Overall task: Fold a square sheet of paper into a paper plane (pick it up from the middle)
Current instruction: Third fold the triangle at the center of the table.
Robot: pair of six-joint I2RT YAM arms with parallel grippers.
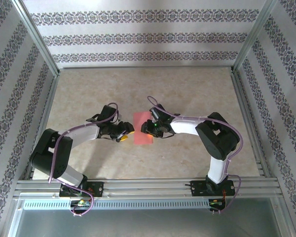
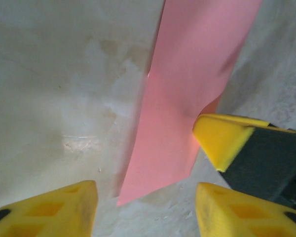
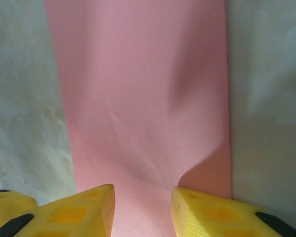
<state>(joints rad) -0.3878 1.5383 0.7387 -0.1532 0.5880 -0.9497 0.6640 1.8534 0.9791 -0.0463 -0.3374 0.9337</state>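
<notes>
A beige mottled table (image 1: 187, 89) sits inside walls (image 1: 138, 34) of striped floral wallpaper, framed by aluminium rails (image 1: 148, 185).

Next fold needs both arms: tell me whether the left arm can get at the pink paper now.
Probably yes: the left gripper hangs open beside the pink paper, nothing between them.
</notes>
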